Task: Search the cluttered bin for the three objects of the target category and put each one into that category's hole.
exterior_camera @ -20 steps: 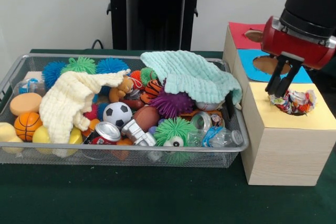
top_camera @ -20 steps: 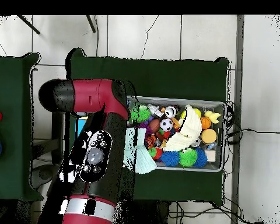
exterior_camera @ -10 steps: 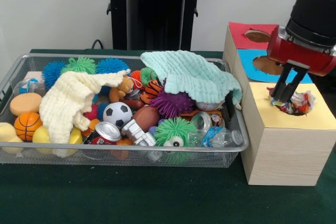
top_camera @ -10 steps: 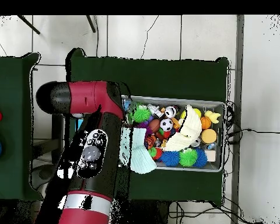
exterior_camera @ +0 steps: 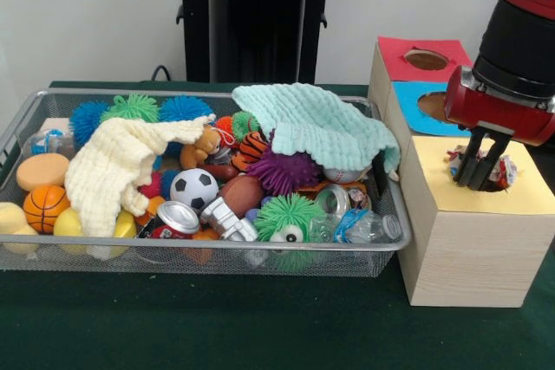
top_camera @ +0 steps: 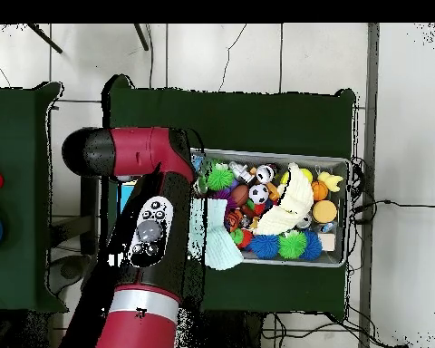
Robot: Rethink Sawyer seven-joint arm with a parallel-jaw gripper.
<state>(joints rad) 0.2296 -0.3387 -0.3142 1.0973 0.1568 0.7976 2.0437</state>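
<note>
Up front in the wire bin (exterior_camera: 35, 253), nearest rim: a crushed can (exterior_camera: 176, 217), a green spiky ball w/ an eye (exterior_camera: 286, 217), a clear plastic bottle (exterior_camera: 364, 227), and at the left end a small basketball (exterior_camera: 43, 205) beside yellow balls (exterior_camera: 68, 223). Just behind those sat a soccer ball (exterior_camera: 193, 188), a purple spiky ball (exterior_camera: 284, 171) and a cream cloth (exterior_camera: 117, 166) draped over the pile. Further back a mint cloth (exterior_camera: 316, 123) lay over the bin's right end, w/ blue and green spiky balls (exterior_camera: 130, 108) at the back left. Right of the bin stood the wooden box (exterior_camera: 473, 253), yellow top nearest, then blue, then red at the rear, each w/ a hole. The gripper (exterior_camera: 479, 181) was down at the yellow hole (exterior_camera: 486, 181), fingers close together, narrow; a multicoloured crumpled bundle (exterior_camera: 505, 169) sat in that hole right around the tips, but couldn't tell whether they were pinching it or just touching. From overhead, the red arm (top_camera: 153, 227) covered the box, bin (top_camera: 343, 213) off to its side.
</note>
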